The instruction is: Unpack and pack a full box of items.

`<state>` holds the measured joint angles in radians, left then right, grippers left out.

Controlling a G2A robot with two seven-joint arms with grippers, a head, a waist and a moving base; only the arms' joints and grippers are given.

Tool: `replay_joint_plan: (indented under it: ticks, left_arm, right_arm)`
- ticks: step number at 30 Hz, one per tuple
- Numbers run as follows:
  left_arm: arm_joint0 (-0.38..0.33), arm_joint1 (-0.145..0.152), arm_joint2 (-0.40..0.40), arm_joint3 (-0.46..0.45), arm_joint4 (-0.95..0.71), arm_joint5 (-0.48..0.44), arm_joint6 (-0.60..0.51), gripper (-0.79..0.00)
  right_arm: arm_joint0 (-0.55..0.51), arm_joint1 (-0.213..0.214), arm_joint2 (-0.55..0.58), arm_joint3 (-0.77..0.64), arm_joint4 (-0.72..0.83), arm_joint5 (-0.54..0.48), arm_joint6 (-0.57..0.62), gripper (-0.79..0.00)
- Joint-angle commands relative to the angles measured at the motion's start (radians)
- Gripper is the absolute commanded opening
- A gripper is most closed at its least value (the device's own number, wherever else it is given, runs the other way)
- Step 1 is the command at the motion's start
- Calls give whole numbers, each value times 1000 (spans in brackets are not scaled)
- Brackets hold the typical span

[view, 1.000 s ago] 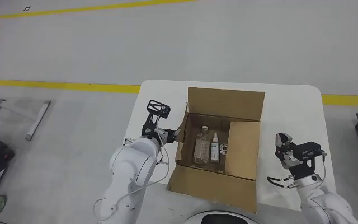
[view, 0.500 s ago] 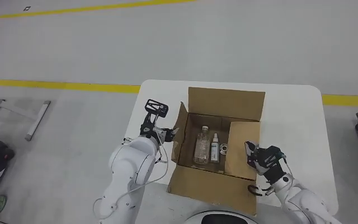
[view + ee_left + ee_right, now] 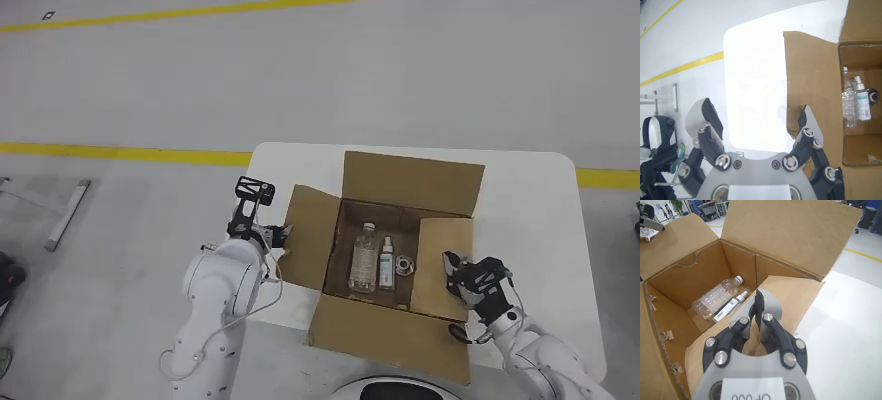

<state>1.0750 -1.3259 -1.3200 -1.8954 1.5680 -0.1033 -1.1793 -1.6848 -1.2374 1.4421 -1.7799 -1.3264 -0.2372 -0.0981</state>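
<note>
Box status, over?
Left pincer open by left flap. Right pincer shut on right flap. Box open, bottle and spray bottle inside. Right flap overhangs opening.

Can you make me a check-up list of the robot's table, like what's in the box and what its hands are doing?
surface: white table with rounded corners; the box stands on it.
job's things: cardboard box open; clear bottle, spray bottle and small dark ring lie on its bottom. The left flap is folded outward and the right flap is tilted over the opening.
clutter: torn paper scraps on the box's rim.
grippers: left gripper open, one fingertip at the left flap's edge; right gripper shut on the right flap.
cables: dark loop by the right wrist.
surroundings: grey floor with a yellow line.
</note>
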Motion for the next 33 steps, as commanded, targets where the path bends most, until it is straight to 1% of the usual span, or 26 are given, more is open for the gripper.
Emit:
replay_joint_plan:
  ticks: [1,6,9,13,18,21,24,27,28,30,33]
  left_arm:
    - [1,-1,15,6,17,3,1,0]
    - [-5,-4,29,30,17,13,-3,0]
    - [-7,-6,35,14,16,17,-7,0]
    - [-11,-6,33,-51,25,12,-17,0]
    - [-12,-7,22,-161,-31,0,-23,0]
    - [-10,-12,15,-221,-140,12,-11,0]
    - [-17,-16,40,-258,-277,-20,-4,0]
    - [-35,-24,98,-231,-458,-59,20,0]
    - [-41,-28,125,-203,-527,-74,28,0]
    - [-67,-34,171,-144,-608,-95,35,0]
    - [-98,-48,246,-40,-754,-100,66,0]
  right_arm:
    - [-2,1,4,-7,3,-1,-4,-785]
    - [-13,2,16,-32,18,-9,-10,-785]
    - [-22,4,25,-60,24,-19,-34,-785]
    - [-50,6,58,-121,56,-15,-56,-785]
    - [-98,9,129,-192,116,-4,-76,-785]
    - [-124,11,182,-211,153,-2,-85,-785]
    - [-149,14,240,-214,180,-4,-90,-785]
    - [-174,15,290,-201,197,-4,-98,-785]
    - [-181,16,305,-192,204,-3,-102,-785]
    - [-190,16,330,-173,221,-2,-107,-785]
    - [-205,16,359,-138,226,7,-121,-785]
